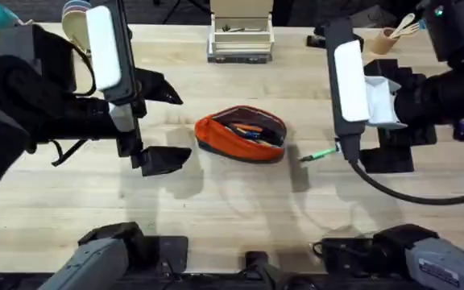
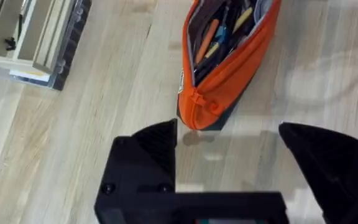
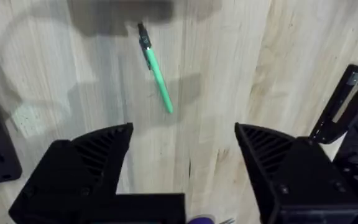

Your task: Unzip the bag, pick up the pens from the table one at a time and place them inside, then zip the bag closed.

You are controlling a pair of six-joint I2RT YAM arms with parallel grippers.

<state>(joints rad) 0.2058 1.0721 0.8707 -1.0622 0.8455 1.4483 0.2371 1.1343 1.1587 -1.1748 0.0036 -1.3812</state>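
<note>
The orange bag (image 1: 242, 134) lies unzipped mid-table, with several pens (image 1: 252, 130) showing inside its mouth. My left gripper (image 1: 185, 126) stands open just left of it, nothing between its fingers. In the left wrist view the bag (image 2: 229, 68) has its end right in front of that gripper (image 2: 225, 127). One light green pen (image 1: 322, 152) lies on the wooden table (image 1: 216, 201) right of the bag. My right arm (image 1: 349, 80) hovers beside it. In the right wrist view the pen (image 3: 157, 78) lies ahead of my open, empty right gripper (image 3: 184, 130).
A white organiser (image 1: 240, 36) stands at the far middle edge, also seen in the left wrist view (image 2: 30, 37). A cup of utensils (image 1: 393, 36) sits at the far right. Black objects (image 1: 389, 155) lie on the right side, close to the right arm.
</note>
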